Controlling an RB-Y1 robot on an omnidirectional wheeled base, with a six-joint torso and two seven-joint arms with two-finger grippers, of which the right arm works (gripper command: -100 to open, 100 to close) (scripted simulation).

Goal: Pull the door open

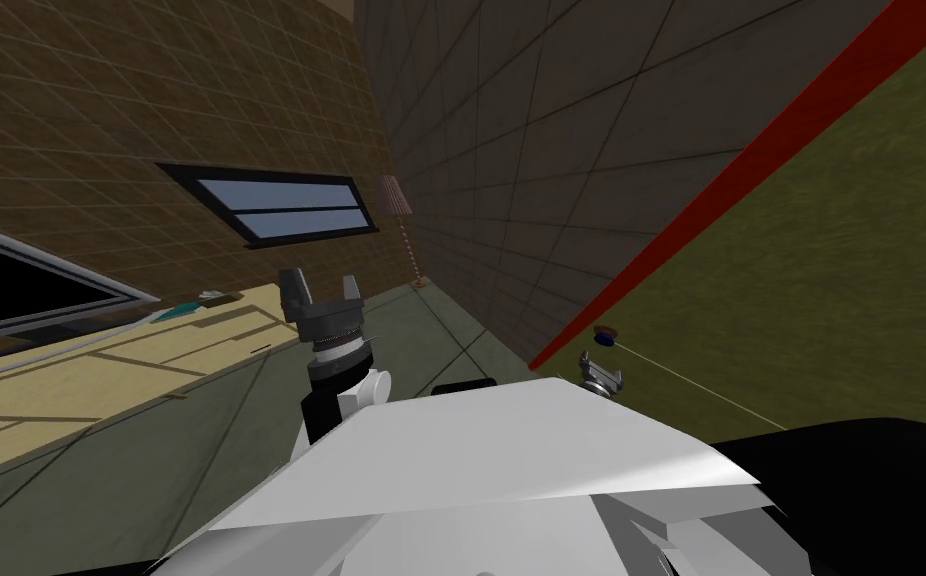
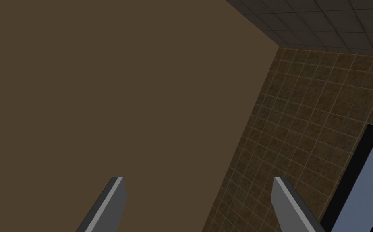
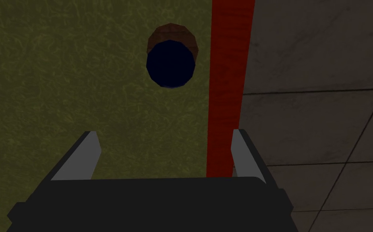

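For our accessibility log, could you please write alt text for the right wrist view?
The open right gripper faces a dark blue round knob, not yet touching it, on an olive-green door beside a red strip.

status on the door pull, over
Right tool open, facing dark blue round knob on olive-green door, not touching. Left tool open, raised aside. Nothing between right tool and knob.

left gripper (image 1: 322,285): two thin grey blade fingers (image 2: 114,201), lighter bevel along one edge, on a dark grey box. Behind it a ribbed light ring (image 1: 336,348), a black forearm (image 1: 323,405) and a white round joint (image 1: 378,382). right gripper (image 3: 164,132): same grey blades, black boxy body (image 3: 153,205), chamfered corners.
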